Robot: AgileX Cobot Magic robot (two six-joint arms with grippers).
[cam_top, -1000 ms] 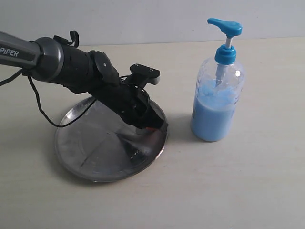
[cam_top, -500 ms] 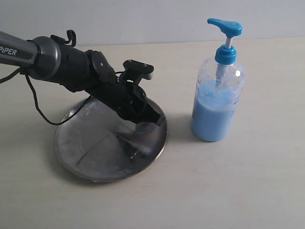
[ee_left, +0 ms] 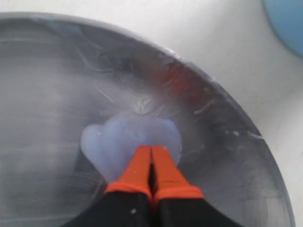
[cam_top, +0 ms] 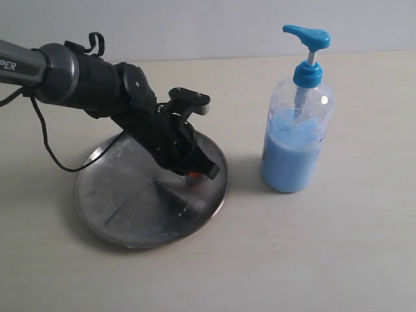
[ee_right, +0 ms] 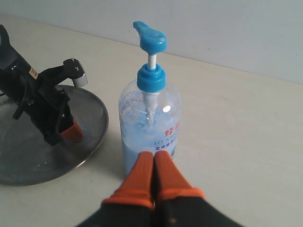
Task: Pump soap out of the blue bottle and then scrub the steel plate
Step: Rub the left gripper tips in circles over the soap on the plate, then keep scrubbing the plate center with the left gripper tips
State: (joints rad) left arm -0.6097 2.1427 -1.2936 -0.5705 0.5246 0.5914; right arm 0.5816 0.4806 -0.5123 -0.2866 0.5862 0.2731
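At the left of the exterior view the left arm (cam_top: 65, 81) reaches in, and the white letters "PER" (cam_top: 8, 65) can be read on its grey sleeve, the rest of the word cut off by the edge; a black cable (cam_top: 49, 143) loops down from it toward the steel plate (cam_top: 123, 208). The plate lies flat on the pale table (cam_top: 325, 247), and the left gripper (cam_top: 205, 172) slants down onto the side of the plate nearest the bottle. From this view its orange tips are barely seen and only a little soap shows on the plate. The left wrist view shows both better: the left gripper (ee_left: 151, 153) has its two orange fingers pressed together with nothing between them, and their tips sit on a pale blue blob of soap (ee_left: 128, 137) on the scuffed plate (ee_left: 47, 94) near its rim, seemingly touching it, though the close picture is soft. To the right of the plate, just beside it but not touching, the blue bottle (cam_top: 297, 143) stands upright, its pump head (cam_top: 307, 36) raised and about half of it filled with light blue liquid. Only the right wrist view shows the bottle (ee_right: 149, 123) from its label (ee_right: 165, 139) side, with red characters over small blue print too fine to read. That view alone shows the right gripper (ee_right: 154, 161), closed tight and empty, on the bottle's side away from the plate (ee_right: 28, 161).
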